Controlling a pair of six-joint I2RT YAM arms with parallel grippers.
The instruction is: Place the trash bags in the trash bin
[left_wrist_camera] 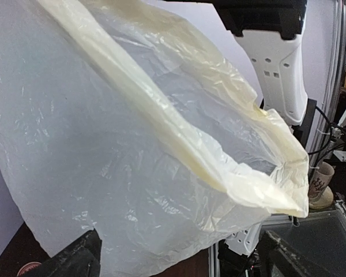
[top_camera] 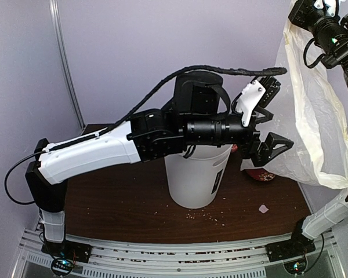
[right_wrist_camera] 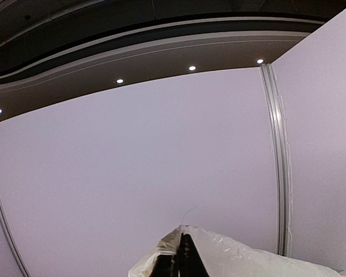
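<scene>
While the left gripper (top_camera: pixel 274 116) stands with its jaws spread wide and nothing between them, its lower finger (top_camera: pixel 272 146) lies just beside the edge of the trash bag (top_camera: pixel 319 110); contact cannot be confirmed. The left arm reaches roughly level from its base at the left, across the top of the trash bin (top_camera: pixel 196 176), with the wrist pointing right. The trash bin stands upright on the table (top_camera: pixel 110 197), mouth up, beneath the forearm. To the right, the trash bag hangs outside the bin, long axis vertical, lower end near a red bowl (top_camera: pixel 261 174). The right gripper (right_wrist_camera: pixel 181 255), raised high at upper right, has its jaws pressed together, pinching the bag's top edge.
</scene>
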